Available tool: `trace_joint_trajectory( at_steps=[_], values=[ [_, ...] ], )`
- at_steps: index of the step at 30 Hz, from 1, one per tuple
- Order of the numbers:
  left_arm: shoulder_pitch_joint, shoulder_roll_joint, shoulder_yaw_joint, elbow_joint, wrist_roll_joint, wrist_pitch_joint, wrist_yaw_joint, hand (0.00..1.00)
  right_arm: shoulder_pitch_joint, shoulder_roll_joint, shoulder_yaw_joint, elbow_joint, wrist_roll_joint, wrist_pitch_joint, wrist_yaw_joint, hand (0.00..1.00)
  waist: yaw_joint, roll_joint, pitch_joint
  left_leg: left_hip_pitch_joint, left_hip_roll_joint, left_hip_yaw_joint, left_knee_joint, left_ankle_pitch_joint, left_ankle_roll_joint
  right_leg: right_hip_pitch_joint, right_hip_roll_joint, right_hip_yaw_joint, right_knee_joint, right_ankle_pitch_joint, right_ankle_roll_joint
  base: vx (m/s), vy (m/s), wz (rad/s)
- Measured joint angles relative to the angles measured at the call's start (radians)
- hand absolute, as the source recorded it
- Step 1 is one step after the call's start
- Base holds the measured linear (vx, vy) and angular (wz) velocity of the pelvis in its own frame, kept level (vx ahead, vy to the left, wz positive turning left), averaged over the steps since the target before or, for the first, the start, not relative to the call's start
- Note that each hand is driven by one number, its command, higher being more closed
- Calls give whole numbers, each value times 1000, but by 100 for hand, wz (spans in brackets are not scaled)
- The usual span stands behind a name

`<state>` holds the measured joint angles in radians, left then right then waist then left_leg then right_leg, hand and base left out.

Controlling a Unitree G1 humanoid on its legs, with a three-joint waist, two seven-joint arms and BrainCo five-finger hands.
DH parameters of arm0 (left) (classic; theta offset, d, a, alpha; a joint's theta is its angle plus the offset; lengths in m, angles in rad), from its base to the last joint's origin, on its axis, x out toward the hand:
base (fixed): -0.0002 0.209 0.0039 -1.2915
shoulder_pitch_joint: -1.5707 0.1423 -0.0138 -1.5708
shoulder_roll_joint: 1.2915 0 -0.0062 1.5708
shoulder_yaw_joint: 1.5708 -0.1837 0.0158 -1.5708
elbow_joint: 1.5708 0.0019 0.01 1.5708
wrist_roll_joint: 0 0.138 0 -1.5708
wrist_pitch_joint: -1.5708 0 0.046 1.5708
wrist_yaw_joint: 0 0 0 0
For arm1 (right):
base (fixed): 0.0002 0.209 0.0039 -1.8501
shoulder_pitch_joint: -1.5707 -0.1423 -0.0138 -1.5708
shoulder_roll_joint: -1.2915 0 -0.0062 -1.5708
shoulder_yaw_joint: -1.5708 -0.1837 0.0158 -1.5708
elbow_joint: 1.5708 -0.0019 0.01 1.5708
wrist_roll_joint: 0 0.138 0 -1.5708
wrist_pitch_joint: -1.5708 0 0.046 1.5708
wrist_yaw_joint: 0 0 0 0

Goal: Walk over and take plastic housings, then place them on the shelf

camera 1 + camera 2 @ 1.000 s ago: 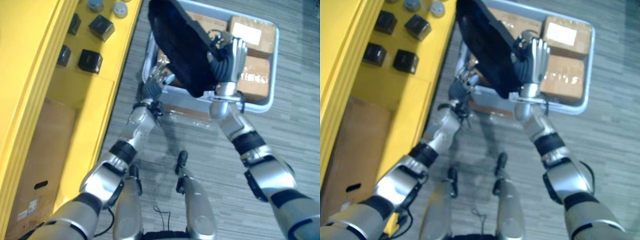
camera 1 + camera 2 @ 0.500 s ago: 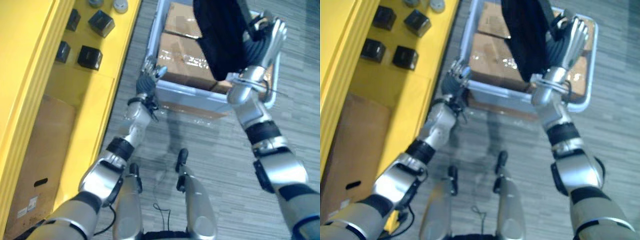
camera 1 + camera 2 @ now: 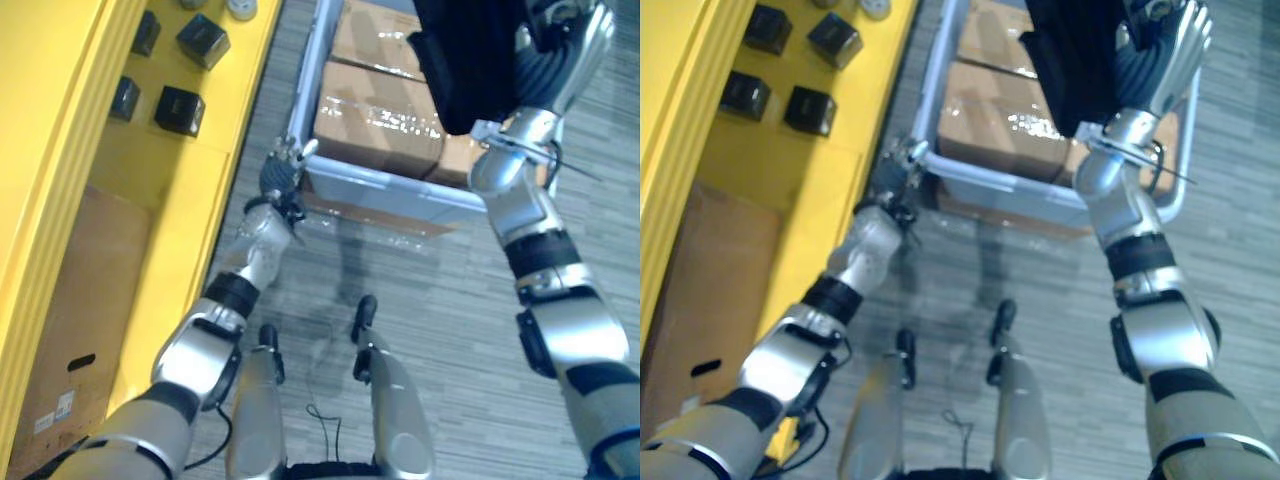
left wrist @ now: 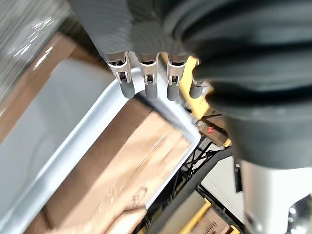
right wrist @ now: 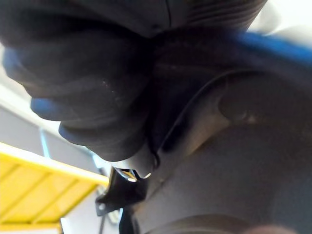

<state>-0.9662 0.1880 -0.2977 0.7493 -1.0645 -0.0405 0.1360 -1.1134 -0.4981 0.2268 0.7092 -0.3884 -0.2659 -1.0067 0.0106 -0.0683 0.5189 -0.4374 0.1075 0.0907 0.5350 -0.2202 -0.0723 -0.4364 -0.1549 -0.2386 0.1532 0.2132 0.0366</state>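
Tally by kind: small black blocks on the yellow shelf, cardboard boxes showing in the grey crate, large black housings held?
Small black blocks on yellow shelf: 4
Cardboard boxes showing in grey crate: 3
Large black housing in right hand: 1
Total: 8

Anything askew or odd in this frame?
The large black housing hangs steeply tilted at the right robot hand above the grey bin of cardboard boxes, while the left robot hand is off it, by the bin's corner. Nothing looks spilled or damaged.
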Motion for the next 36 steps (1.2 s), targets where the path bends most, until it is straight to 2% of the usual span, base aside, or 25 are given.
trace_joint_trajectory(
  at_steps=[3, 10, 18, 27, 34, 36],
  values=[
    [-1, -10, -40, 7, -79, 8, -50, 0, 0, 8, 4, -5, 0, -4, 0, 100, -1, 0, 0, 0, 0, 2, 0, 0, 0, -1, 0, 2, 0, 0, 0, 0, 0, 0],
    [-41, -67, -117, 29, -225, -10, -103, 0, -5, 40, 72, -73, 0, -5, 0, 100, -14, 0, 0, -13, 0, 19, 0, -1, 1, -22, 2, 19, -10, 8, 2, -3, 5, -7],
    [-100, -110, -123, 29, -350, -103, -157, 0, -20, 67, 124, -73, 3, -4, 2, 100, -29, 2, 1, -32, 3, 28, 17, -11, 4, -43, 6, 36, -14, 17, 4, 9, 8, -5],
    [-110, -161, -156, 30, -461, -205, -232, 0, -40, 101, 170, -72, 2, -40, 11, 100, -30, 3, 2, -41, -1, 29, 31, -12, 7, -52, 3, 46, -12, 26, 6, -1, 1, 0],
    [-110, -190, -158, 30, -468, -226, -233, 0, -39, 135, 198, -72, 1, -60, 29, 100, -36, 3, 2, -41, -7, 31, 32, -13, 9, -48, -1, 51, -19, 29, 8, -28, 4, -1],
    [-110, -204, -159, 30, -469, -245, -234, 0, -39, 158, 199, -72, 1, -65, 31, 100, -41, 3, 2, -38, -7, 32, 32, -13, 9, -43, -1, 51, -27, 34, 8, 0, 0, 0]
  ],
)
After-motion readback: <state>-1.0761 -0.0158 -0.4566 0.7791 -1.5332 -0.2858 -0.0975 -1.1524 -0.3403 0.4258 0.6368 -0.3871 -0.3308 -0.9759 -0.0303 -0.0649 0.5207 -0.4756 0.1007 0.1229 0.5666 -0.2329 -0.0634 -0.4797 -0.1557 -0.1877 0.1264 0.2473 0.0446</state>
